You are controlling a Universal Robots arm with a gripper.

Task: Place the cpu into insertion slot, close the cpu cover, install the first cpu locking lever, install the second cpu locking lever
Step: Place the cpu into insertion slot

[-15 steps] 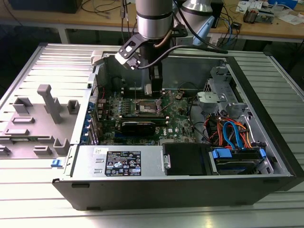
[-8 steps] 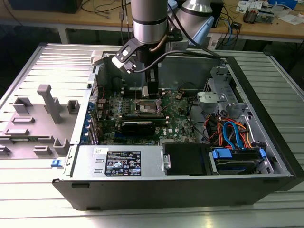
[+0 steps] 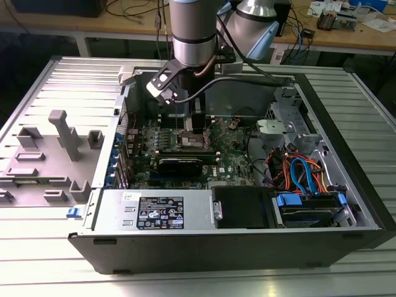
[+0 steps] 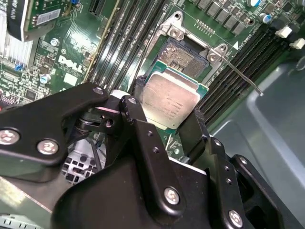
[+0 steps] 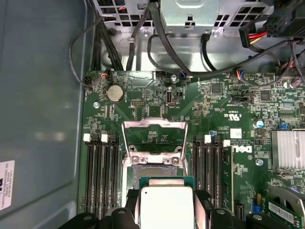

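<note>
A ribbed metal bench (image 3: 37,272) carries the opened computer case (image 3: 235,247). Inside, the gripper (image 4: 167,107) pinches the cpu (image 4: 172,98) by two opposite edges, just over the near rim of the insertion slot (image 5: 155,172) — not yet seated, we judge. The cpu cover (image 5: 154,124) stands raised (one locking lever (image 4: 240,76) swung free). The chip lies flat, metal top up; being square, it shows no long axis. Seating it calls for edges squared to the socket — and a level chip.

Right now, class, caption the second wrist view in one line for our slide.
Gripper holds the cpu at the open insertion slot of the green motherboard.
</note>
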